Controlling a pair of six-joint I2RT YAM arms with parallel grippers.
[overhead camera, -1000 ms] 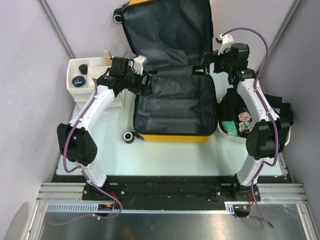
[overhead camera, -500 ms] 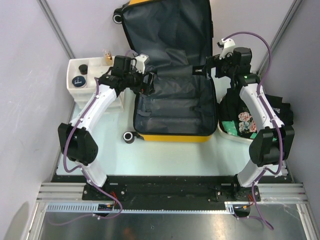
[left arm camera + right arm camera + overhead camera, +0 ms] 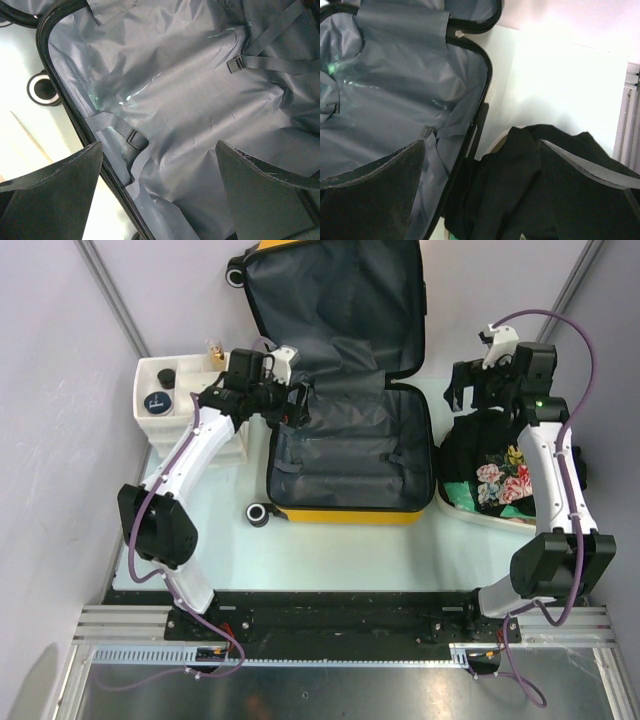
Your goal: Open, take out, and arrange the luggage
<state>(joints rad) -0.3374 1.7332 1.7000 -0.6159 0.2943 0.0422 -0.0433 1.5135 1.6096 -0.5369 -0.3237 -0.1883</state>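
Observation:
The yellow luggage (image 3: 345, 514) lies open in the middle of the table, its lid (image 3: 330, 300) leaning back. Grey lining (image 3: 190, 100) and loose buckled straps (image 3: 233, 64) fill the lower half. My left gripper (image 3: 298, 406) hovers open over the case's rear left corner, with nothing between its fingers (image 3: 160, 200). Open as well, my right gripper (image 3: 464, 392) hangs to the right of the case, above a black garment (image 3: 530, 180). The case's right rim and lining (image 3: 395, 90) show at the left of the right wrist view, and the gripper (image 3: 480, 200) holds nothing.
A white tub (image 3: 470, 512) right of the case holds black, floral (image 3: 505, 480) and green clothes. A white drawer unit (image 3: 150, 425) with a black round jar (image 3: 158, 400) stands at the left. A black wheel (image 3: 257, 513) sticks out at the case's front left. Walls close in on both sides.
My right arm has swung right, from the case's rear right corner to above the tub of clothes. The grey flap between the grippers lies as before. The left arm has hardly moved.

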